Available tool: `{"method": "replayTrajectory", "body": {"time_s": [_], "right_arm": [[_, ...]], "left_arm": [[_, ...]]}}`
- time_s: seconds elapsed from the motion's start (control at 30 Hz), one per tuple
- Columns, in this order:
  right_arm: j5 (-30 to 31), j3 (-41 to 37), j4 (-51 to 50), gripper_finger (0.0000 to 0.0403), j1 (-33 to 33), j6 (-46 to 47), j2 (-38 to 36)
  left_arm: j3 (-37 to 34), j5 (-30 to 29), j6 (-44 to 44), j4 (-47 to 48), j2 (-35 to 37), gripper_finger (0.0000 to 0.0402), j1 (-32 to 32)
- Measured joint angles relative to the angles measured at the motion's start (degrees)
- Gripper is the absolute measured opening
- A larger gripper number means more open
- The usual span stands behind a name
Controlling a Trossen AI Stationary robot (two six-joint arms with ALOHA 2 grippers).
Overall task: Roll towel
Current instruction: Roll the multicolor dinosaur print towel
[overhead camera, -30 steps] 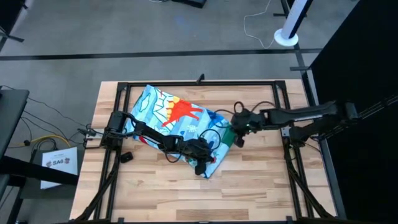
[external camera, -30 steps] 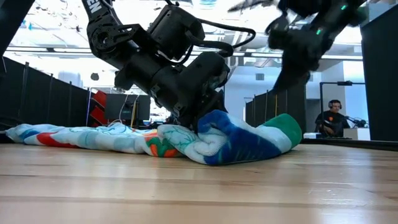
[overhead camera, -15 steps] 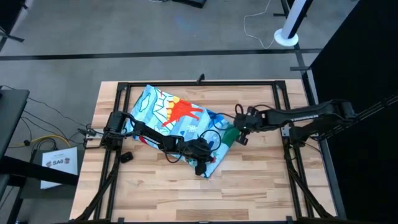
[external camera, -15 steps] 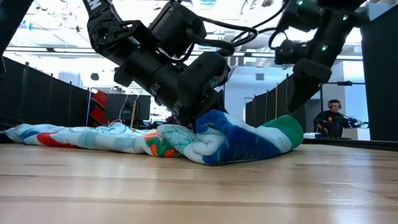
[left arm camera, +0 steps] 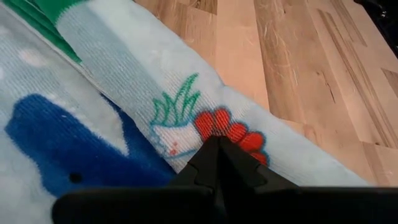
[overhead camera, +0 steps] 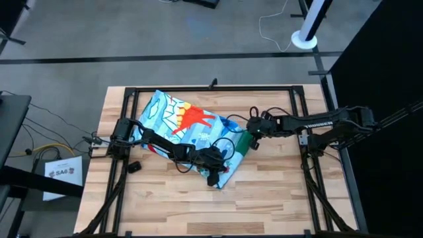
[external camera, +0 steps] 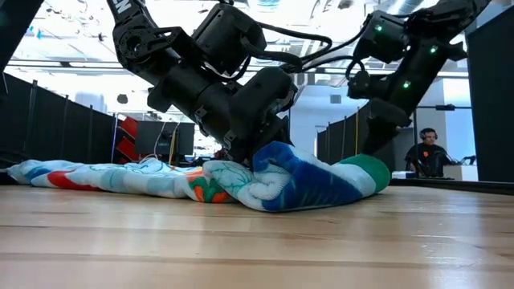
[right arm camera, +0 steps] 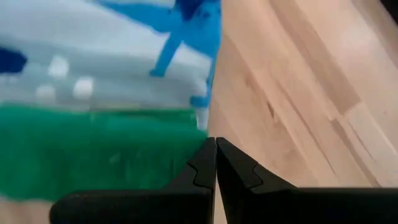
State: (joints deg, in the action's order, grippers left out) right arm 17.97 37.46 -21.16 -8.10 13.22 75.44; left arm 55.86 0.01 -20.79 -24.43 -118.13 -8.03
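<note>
The towel lies slantwise on the wooden table, flat at the far left. Its near right end is bunched into a loose roll. My left gripper is shut and down on that rolled end. My right gripper is shut too. It stands low at the towel's green end, on the side toward the table's right edge. In the right wrist view its fingertips sit where the green edge meets bare wood. My left gripper rests its shut fingertips on the light-blue printed cloth of the rolled end, slanting down from above. No cloth shows between the fingers. The roll lies on the table beneath them. My right gripper is at the green edge; I cannot tell whether it touches.
Black frame rails run around the table top. A small black object lies near the left arm's base. Bare wood stretches along the near side. A person sits far behind the table.
My right gripper has come down from above to the towel's green end, shifting slightly toward the far edge. My left gripper and the towel have kept still.
</note>
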Motion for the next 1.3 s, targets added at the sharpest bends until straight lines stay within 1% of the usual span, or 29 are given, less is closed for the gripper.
{"method": "replayTrajectory", "body": {"time_s": [0.1, 0.2, 0.33, 0.57, 0.77, 0.83, 0.9, 1.0, 1.2, 1.3], "right_arm": [[0.01, -0.60, 0.88, 0.0000, -0.01, -0.03, 0.00], [0.01, -0.42, -3.07, 0.0000, 0.20, -0.67, -0.84], [0.51, -0.03, -2.30, 0.0000, 3.01, -0.64, -3.28], [12.24, -4.12, 4.18, 0.0000, 12.27, 1.10, -3.45], [24.95, -5.17, 4.78, 0.0000, 19.38, 4.26, -3.48], [26.89, -5.17, 5.82, 0.0000, 20.84, 4.06, -3.50], [26.98, -5.49, 9.62, 0.0000, 21.50, 3.47, -3.24], [26.05, -8.23, 16.52, 0.0000, 21.87, 3.00, -3.02], [25.59, -15.48, 30.22, 0.0000, 18.75, 4.35, -2.97], [24.12, -17.45, 33.53, 0.0000, 16.77, 4.30, -2.97]], "left_arm": [[0.00, 0.00, -0.37, -0.01, 0.00, 0.0000, 0.00], [0.00, -0.02, -1.86, -0.02, 0.00, 0.0000, 0.02], [0.00, -0.06, -3.10, -0.02, 0.00, 0.0000, 0.02], [0.00, -0.35, -3.90, -0.02, 0.00, 0.0000, -0.20], [0.00, -0.35, -4.91, -0.04, 0.00, 0.0000, -0.20], [0.00, -0.35, -5.05, -0.04, 0.00, 0.0000, -0.27], [0.00, -0.44, -5.32, -0.04, 0.00, 0.0000, -0.31], [0.00, -0.55, -5.38, -0.04, 0.00, 0.0000, -0.33], [0.00, -0.55, -5.36, -0.09, 0.00, 0.0000, -0.33], [0.00, -0.55, -5.38, -0.22, 0.00, 0.0000, -0.33]]}}
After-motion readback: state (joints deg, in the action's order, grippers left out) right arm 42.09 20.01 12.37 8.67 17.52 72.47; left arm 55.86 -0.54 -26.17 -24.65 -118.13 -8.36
